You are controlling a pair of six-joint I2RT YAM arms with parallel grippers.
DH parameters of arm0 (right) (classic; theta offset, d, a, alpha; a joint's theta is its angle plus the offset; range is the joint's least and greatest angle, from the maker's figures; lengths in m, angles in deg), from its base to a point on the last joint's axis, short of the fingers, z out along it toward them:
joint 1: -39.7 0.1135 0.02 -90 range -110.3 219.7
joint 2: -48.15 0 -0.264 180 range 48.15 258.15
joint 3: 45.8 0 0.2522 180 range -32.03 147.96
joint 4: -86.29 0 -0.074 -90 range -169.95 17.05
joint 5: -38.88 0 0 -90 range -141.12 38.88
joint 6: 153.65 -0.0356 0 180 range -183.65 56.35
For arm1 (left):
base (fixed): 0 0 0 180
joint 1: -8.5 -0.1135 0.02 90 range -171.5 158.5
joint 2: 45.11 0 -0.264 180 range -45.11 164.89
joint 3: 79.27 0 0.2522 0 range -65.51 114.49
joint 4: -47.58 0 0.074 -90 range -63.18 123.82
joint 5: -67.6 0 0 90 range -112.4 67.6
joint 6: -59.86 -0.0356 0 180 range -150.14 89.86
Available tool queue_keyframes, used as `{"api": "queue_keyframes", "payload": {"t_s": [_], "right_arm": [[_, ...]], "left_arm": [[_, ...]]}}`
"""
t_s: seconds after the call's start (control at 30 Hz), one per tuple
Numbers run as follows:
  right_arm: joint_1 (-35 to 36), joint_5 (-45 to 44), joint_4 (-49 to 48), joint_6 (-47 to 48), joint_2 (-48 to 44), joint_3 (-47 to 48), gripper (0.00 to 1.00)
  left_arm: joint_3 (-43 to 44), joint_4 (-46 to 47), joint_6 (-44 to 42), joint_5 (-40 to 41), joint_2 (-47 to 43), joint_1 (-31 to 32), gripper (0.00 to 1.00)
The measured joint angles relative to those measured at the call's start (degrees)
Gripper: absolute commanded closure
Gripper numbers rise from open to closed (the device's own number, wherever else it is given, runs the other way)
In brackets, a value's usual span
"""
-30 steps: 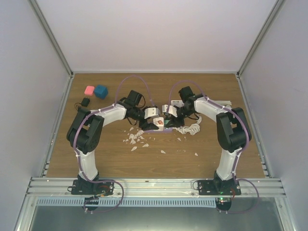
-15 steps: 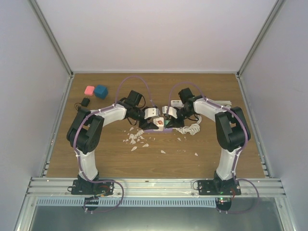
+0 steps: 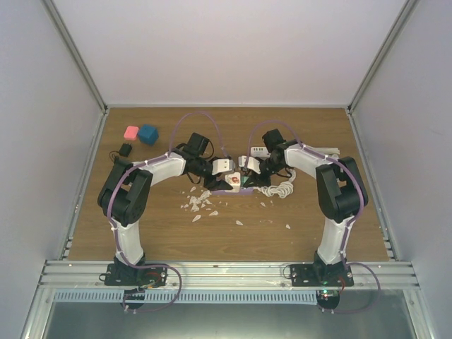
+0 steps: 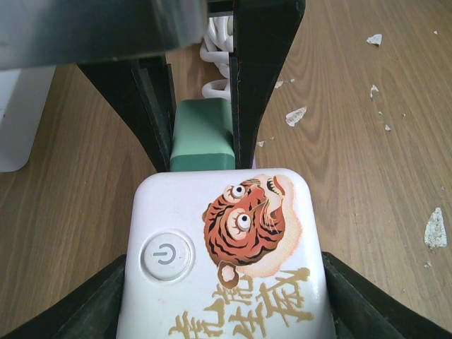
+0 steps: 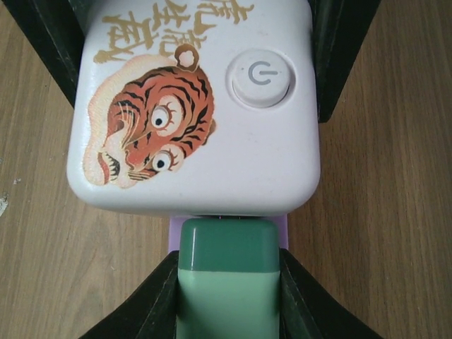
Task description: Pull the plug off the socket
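The socket (image 4: 222,261) is a white cube with a tiger picture and a power button. My left gripper (image 4: 226,300) is shut on it, a black finger pressed to each side. The green plug (image 5: 227,282) sits pushed against the socket's (image 5: 198,106) face, with a lilac strip showing under the joint. My right gripper (image 5: 227,304) is shut on the plug, its fingers flat against both sides. In the top view the two grippers meet nose to nose at the table's middle, around the socket (image 3: 231,180).
A coiled white cable (image 3: 279,189) lies just right of the plug. White scraps (image 3: 201,205) are scattered in front of the socket. A pink block (image 3: 131,132), a blue block (image 3: 147,134) and a small black part (image 3: 126,149) sit far left. A white adapter (image 3: 258,151) lies behind.
My right gripper has closed in on the plug and its wrist shifted slightly. The left arm and the socket have stayed put.
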Motion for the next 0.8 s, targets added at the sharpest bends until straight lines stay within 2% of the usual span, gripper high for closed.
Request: {"api": "queue_keyframes", "payload": {"t_s": [0.8], "right_arm": [[-1.27,2.19,-1.7,2.58,-0.15,-1.73,0.82]], "left_arm": [[0.09,-0.46,-1.29,0.48,-0.09,-0.22,0.73]]}}
